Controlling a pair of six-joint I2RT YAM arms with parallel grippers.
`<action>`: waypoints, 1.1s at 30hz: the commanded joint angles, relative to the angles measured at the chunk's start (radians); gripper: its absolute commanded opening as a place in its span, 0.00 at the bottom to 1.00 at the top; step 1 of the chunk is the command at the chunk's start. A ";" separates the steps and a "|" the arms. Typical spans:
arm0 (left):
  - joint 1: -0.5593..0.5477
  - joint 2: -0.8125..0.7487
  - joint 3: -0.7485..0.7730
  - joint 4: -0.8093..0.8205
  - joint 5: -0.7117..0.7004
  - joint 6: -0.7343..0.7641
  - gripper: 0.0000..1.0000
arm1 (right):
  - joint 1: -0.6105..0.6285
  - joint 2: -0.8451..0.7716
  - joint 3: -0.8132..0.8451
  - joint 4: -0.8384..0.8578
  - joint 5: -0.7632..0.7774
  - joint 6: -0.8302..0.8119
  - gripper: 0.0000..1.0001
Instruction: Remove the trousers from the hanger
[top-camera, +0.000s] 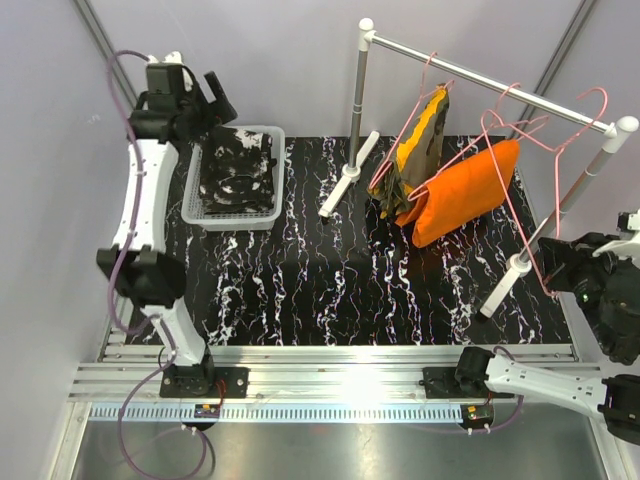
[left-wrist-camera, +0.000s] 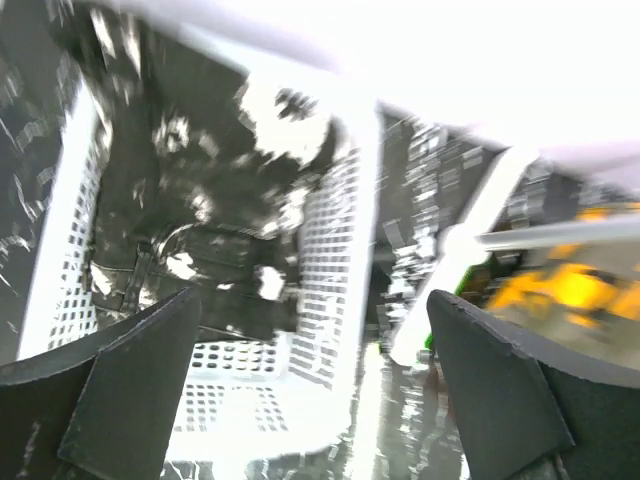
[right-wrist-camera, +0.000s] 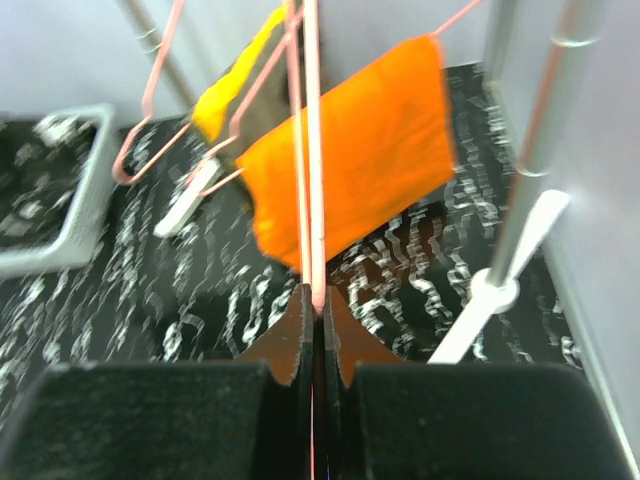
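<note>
The black white-speckled trousers (top-camera: 238, 168) lie in the white basket (top-camera: 196, 212), also in the left wrist view (left-wrist-camera: 190, 230). The camouflage trousers (top-camera: 420, 148) and the plain orange trousers (top-camera: 468, 190) hang on pink hangers (top-camera: 520, 215) from the rail (top-camera: 480, 75). My left gripper (top-camera: 207, 100) is open and empty, above the basket's far left corner; its fingers (left-wrist-camera: 130, 390) stand wide apart. My right gripper (top-camera: 556, 268) is shut on the wire (right-wrist-camera: 316, 200) of an empty pink hanger.
The rail stands on two white-footed posts (top-camera: 350, 150), (top-camera: 520, 260) on the black marbled table (top-camera: 300, 290). The pink hanger (top-camera: 592, 108) in my right gripper hangs empty near the rail's right end. Grey walls close in left and right.
</note>
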 joint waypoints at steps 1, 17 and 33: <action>-0.002 -0.136 -0.130 0.049 0.043 -0.004 0.99 | -0.004 -0.098 0.028 -0.009 -0.153 -0.052 0.00; -0.092 -0.638 -0.670 0.115 -0.014 0.033 0.99 | -0.004 -0.048 0.067 -0.251 0.048 0.061 0.00; -0.099 -0.819 -0.779 0.057 0.026 0.118 0.99 | -0.090 0.220 -0.243 0.184 0.368 0.042 0.00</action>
